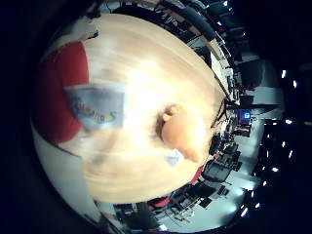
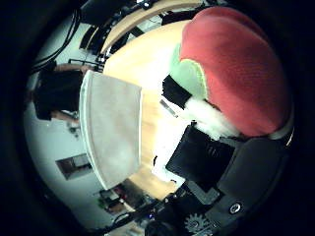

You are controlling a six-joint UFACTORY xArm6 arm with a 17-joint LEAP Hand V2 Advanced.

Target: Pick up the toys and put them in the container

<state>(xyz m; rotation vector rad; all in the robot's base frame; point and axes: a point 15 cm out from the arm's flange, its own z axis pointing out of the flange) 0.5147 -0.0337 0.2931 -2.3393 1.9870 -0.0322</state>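
One orange plush toy (image 1: 183, 131) lies on table (image 1: 141, 73).

A pale wooden bench (image 1: 141, 161) fills the little finger side view, its rounded edge toward five o'clock. Beyond that edge, dark office chairs (image 1: 214, 173) stand on a light floor (image 1: 243, 146), near a lit screen (image 1: 244, 116).

Light wooden table (image 1: 146, 63) carries an orange plush toy (image 1: 183, 132) with a white tag, well clear of the fingers, and a pale fabric container (image 2: 110, 132) standing just beyond the fingers (image 2: 199, 155).
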